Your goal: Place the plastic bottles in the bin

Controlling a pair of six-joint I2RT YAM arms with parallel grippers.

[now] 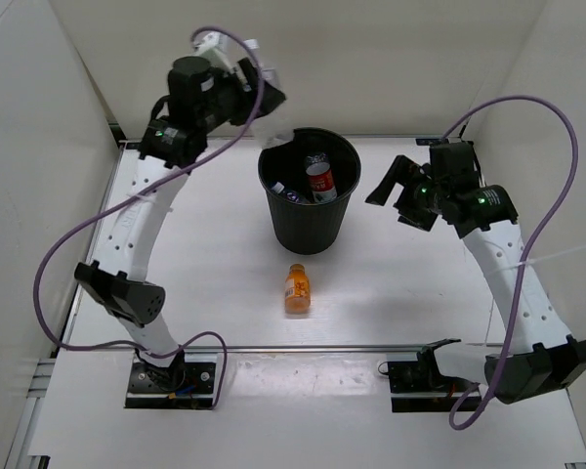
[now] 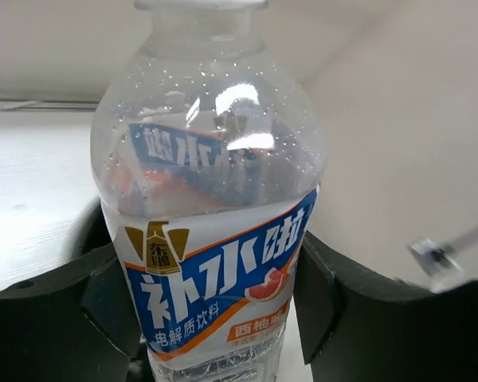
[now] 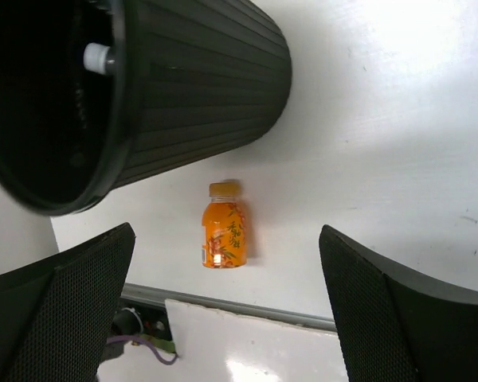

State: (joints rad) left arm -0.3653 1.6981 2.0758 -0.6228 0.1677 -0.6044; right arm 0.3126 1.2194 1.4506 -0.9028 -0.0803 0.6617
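Top view, surface and room: a white surface [image 1: 205, 244] with white walls [image 1: 39, 117] on the left, far and right sides. A metal rail [image 1: 303, 347] runs along its near edge.
Top view, bin: the black bin [image 1: 309, 220] stands upright mid-surface. Inside it are a red-label bottle [image 1: 320, 181] and a second bottle [image 1: 291, 192].
Top view, orange bottle: the orange bottle [image 1: 295, 288] lies alone on the surface, just in front of the bin and apart from it.
Top view, left arm: it reaches high to the far left of the bin. The left pincer [image 1: 259, 98] pinches a clear bottle [image 1: 273, 117] at the bin's far-left rim.
Top view, right arm: it is bent inward, with the right pincer [image 1: 393, 191] spread wide to the right of the bin and not touching it.
Top view, open room: bare surface lies on both sides of the bin.
Left wrist view: the clear bottle [image 2: 211, 239] carries a white-blue label. Black fingers [image 2: 56, 318] press on both of its sides.
Right wrist view: two fingers [image 3: 56, 318] stand well apart with nothing between them. The orange bottle [image 3: 223, 235] lies beyond them, beside the ribbed wall of the bin [image 3: 207, 87]. A white cap [image 3: 98, 57] shows inside the bin.
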